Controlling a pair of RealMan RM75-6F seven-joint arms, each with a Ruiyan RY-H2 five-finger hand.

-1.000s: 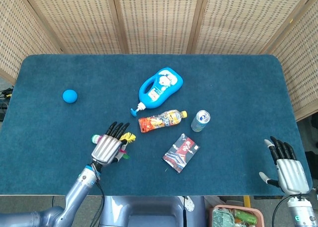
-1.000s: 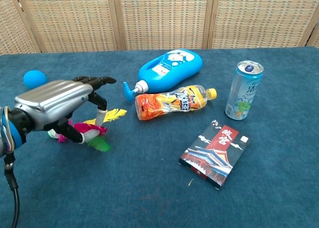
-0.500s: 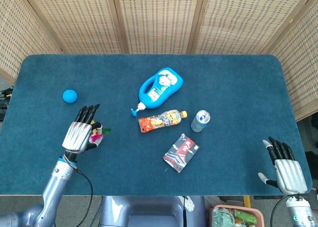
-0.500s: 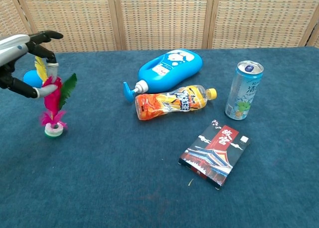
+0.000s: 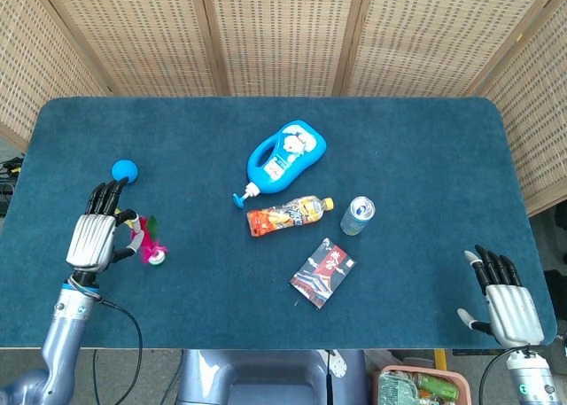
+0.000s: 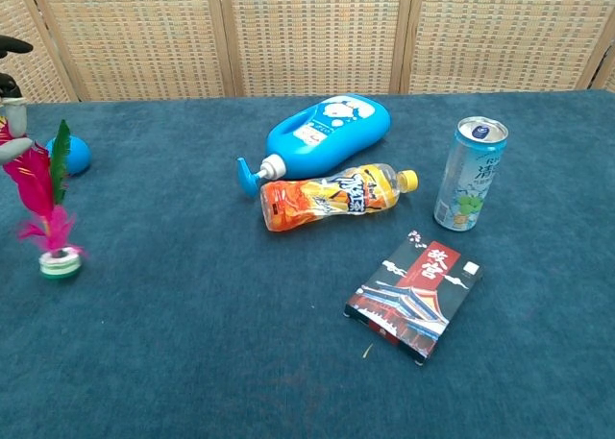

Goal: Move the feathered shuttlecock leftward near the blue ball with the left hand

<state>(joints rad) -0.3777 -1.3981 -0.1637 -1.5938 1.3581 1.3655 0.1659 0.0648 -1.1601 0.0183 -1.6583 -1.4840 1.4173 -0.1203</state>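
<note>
The feathered shuttlecock (image 5: 148, 245) has pink, green and yellow feathers on a round white base. It stands upright at the table's left, base down at the cloth (image 6: 43, 194). My left hand (image 5: 91, 238) is just left of it and pinches the feather tops; the chest view catches only its fingertips (image 6: 12, 47) at the left edge. The blue ball (image 5: 124, 168) lies a short way beyond the hand, behind the feathers in the chest view (image 6: 77, 155). My right hand (image 5: 505, 303) hovers at the near right corner, fingers apart and holding nothing.
Mid-table lie a blue pump bottle (image 5: 285, 157), an orange drink bottle (image 5: 288, 216), an upright can (image 5: 358, 214) and a dark printed packet (image 5: 323, 271). Wicker screens stand behind the blue table (image 5: 425, 139). The table's left edge is close to my left hand.
My left hand lifted the shuttlecock from beside the orange bottle and carried it left to just below the blue ball. It now hangs upright. The right hand barely moved.
</note>
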